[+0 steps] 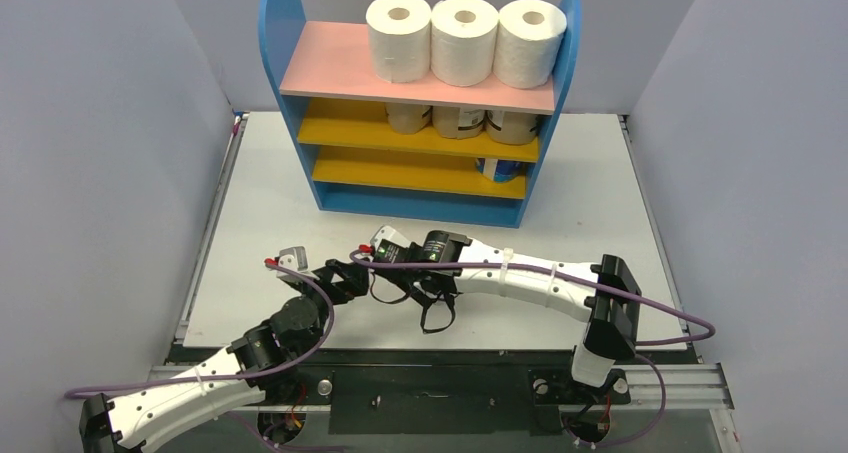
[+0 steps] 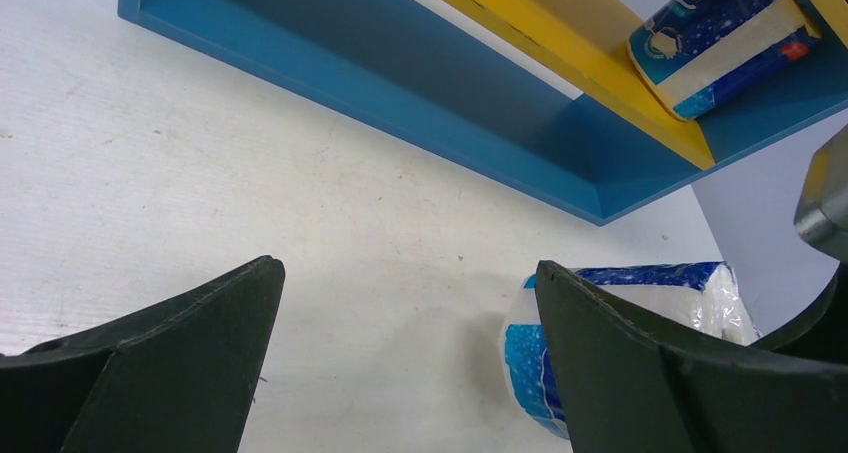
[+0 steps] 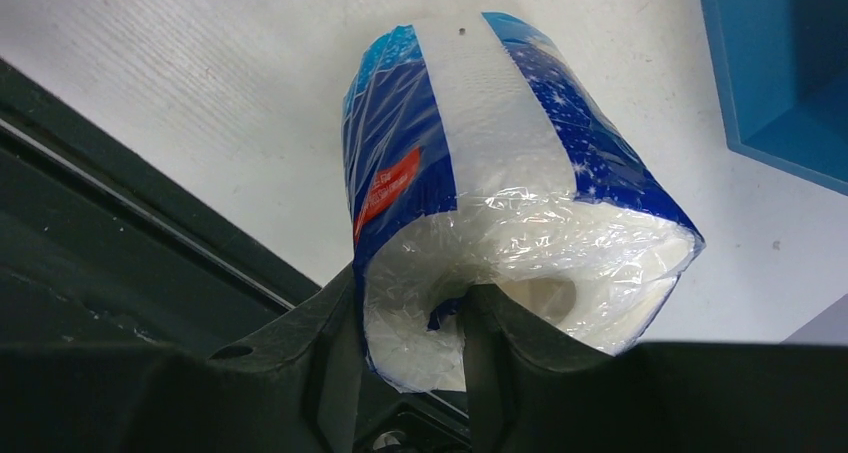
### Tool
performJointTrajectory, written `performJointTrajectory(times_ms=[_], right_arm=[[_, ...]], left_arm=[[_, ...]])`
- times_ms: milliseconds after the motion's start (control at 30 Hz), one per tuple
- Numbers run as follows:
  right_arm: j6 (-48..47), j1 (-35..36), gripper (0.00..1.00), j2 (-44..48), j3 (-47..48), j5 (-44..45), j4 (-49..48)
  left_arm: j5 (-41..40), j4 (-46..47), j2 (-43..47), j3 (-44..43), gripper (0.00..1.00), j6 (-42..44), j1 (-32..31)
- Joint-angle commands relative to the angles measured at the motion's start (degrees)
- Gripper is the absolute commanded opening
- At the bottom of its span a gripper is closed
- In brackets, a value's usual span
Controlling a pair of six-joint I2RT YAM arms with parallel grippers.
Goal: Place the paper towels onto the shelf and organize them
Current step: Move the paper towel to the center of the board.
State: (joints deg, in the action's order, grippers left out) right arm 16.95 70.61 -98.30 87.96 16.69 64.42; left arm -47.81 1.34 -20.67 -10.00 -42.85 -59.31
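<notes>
- Two grippers sit over the white table (image 1: 260,223). The left gripper (image 2: 405,273) has its jaws spread wide and grips nothing.
- Just to its right, the right gripper (image 3: 415,303) is opening around one wall of a cylindrical blue-and-white plastic-wrapped paper towel roll (image 3: 500,173), with one finger in the hollow core. The roll is in front of the shelf; I cannot tell whether it is clear of the table.
- My judgement is that the step in hand is carrying the last roll to the small blue-sided shelf unit (image 1: 330,58), which has a pink top board and two yellow boards.
- The next move calls for sliding it under the upper yellow board and setting it down just left of its shelved twin (image 1: 497,166).
- Counted: three plain white rolls (image 1: 464,40) on top, three tan-wrapped rolls (image 1: 512,125) on the upper yellow board, and two blue-and-white. That makes eight.
</notes>
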Motion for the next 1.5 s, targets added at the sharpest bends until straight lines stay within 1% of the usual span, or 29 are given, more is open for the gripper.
performJointTrajectory(times_ms=[0, 133, 300, 400, 667, 867, 1000, 1200, 1267, 1333, 1400, 1433, 1467], right_arm=[[-3.9, 0.1, 0.32, 0.1, 0.3, -3.2, -0.3], [-4.4, -0.7, 0.34, 0.4, -1.0, -7.6, -2.5], [-5.3, -1.4, 0.35, -0.1, -1.5, -9.2, -2.8], [-5.0, -1.7, 0.36, -0.5, -1.7, -8.6, -3.2], [-3.7, -2.0, 0.43, -2.0, -2.3, -7.6, -4.1], [-2.6, -1.9, 0.48, -2.1, -2.1, -7.2, -4.3], [-2.0, -1.4, 0.54, 0.1, -1.0, -6.5, -3.2], [-1.0, -0.6, 0.59, 4.3, -0.1, -5.0, -1.8], [-0.6, -0.6, 0.59, 6.3, -0.4, -4.7, -3.1], [1.1, -1.1, 0.58, 8.8, -2.7, -1.1, -6.1], [2.5, -2.3, 0.58, 12.1, -6.7, -0.4, -11.5], [3.3, -2.8, 0.57, 13.4, -8.6, -0.9, -16.0], [3.7, -3.7, 0.57, 16.0, -11.8, -2.0, -18.5]], left_arm=[[-1.1, -0.6, 0.0, -0.8, 0.97, -0.7, -0.1], [-1.3, -0.6, -0.4, -0.8, 0.97, -0.9, -0.1], [-1.3, -0.6, -0.4, -0.9, 0.97, -1.1, -0.1], [-1.7, -0.7, -0.7, -0.9, 0.97, -1.2, -0.1], [-2.2, -1.2, 0.3, -0.7, 0.97, -1.6, -0.1], [-2.3, -3.9, 1.0, -0.8, 0.97, -1.7, -0.1], [-2.8, -4.5, 1.8, -1.0, 0.97, -1.3, -0.1], [-2.7, -5.0, 2.3, -1.6, 0.96, -0.6, -0.1], [-2.5, -5.8, 2.3, -1.9, 0.96, -0.7, -0.1], [-2.8, -6.9, 2.2, -2.2, 0.96, -1.6, -0.1], [-3.5, -8.2, 2.0, -2.5, 0.96, -3.2, -0.1], [-3.8, -8.6, 1.9, -2.6, 0.96, -4.2, -0.1], [-3.8, -9.5, 1.8, -3.0, 0.96, -4.9, -0.1]])
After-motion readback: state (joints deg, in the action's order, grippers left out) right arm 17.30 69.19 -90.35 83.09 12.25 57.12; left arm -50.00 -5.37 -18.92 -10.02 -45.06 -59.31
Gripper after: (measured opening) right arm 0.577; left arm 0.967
